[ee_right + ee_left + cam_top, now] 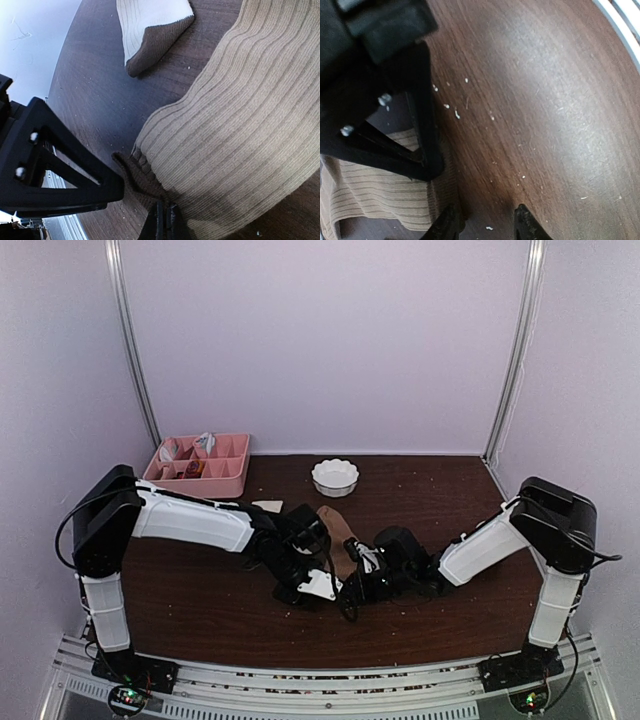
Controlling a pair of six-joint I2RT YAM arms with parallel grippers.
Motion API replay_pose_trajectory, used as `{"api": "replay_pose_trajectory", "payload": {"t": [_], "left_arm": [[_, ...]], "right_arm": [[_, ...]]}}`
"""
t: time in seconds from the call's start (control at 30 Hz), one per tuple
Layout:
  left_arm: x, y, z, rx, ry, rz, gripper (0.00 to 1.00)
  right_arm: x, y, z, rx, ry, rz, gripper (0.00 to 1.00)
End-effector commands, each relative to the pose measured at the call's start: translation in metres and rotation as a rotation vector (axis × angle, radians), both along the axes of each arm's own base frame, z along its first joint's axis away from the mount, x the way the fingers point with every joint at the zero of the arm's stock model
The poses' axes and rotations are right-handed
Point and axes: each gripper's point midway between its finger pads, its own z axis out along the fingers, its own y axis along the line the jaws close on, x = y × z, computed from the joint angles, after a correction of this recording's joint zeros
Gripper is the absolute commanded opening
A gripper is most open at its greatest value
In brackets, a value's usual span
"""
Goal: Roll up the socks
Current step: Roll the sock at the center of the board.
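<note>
Down at the near end of the tan sock [240, 125], the right gripper [165, 222] has its fingers pressed together on the hem, or so it looks from its wrist view. The left gripper [487, 227] is right beside it with fingers spread and nothing between them but bare table [545, 125]. The ribbed fabric sits off to one side of those fingers, not in the gap.

From above, the sock's long axis runs away from the arms, up toward the bowl [335, 477], tilted a little. My read is that any roll has to travel along that line, from the pinched end outward. The right arm is the one in contact, so the left would need to shift sideways onto the hem to help. The cream sock [150, 30] lies apart, beyond the tan one.
</note>
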Motion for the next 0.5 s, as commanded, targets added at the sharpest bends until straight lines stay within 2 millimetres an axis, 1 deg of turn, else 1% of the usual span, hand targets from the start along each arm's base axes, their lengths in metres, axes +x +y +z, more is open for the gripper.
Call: {"api": "replay_pose_trajectory", "payload": {"t": [0.0,0.1,0.2,0.37,0.47], "left_arm": [[-0.005,-0.01,0.026,-0.076,0.002,-0.028,0.39],[0.003,-0.013,0.019,-0.068,-0.026,-0.011,0.38],[0.006,-0.014,0.014,-0.068,-0.038,-0.007,0.38],[0.014,-0.012,0.0,-0.028,-0.06,0.01,0.37],[0.016,-0.011,-0.004,-0.013,-0.055,0.013,0.34]], "right_arm": [[-0.027,-0.037,-0.056,-0.198,0.157,-0.012,0.0],[-0.026,-0.036,-0.055,-0.195,0.16,-0.018,0.0],[-0.027,-0.037,-0.055,-0.195,0.163,-0.021,0.0],[-0.026,-0.036,-0.051,-0.185,0.161,-0.023,0.0],[-0.026,-0.035,-0.05,-0.18,0.162,-0.025,0.0]]}}
